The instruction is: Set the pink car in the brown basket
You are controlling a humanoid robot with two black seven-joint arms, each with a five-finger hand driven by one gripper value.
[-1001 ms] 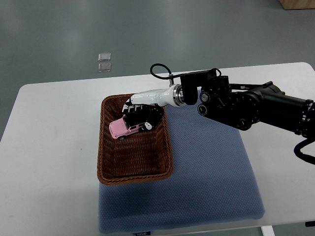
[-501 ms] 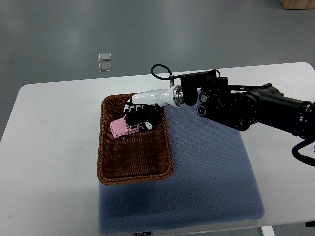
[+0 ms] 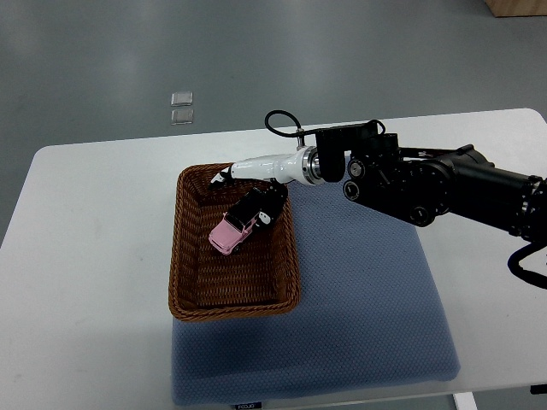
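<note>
Right hand [image 3: 256, 201] was over the basket [image 3: 190, 295], near its far right corner; fingers loosely touched the tilted car [image 3: 232, 232], grip unclear — probably mid-release.

White tabletop [image 3: 94, 256] with rounded corners, blue-grey mat [image 3: 367, 316] on its near-centre part. Grey floor [image 3: 342, 51] beyond, smooth, evenly lit. Two small clear squares [image 3: 181, 108] on floor past far edge. Tan wood-coloured object's corner [image 3: 517, 7] top right.
</note>
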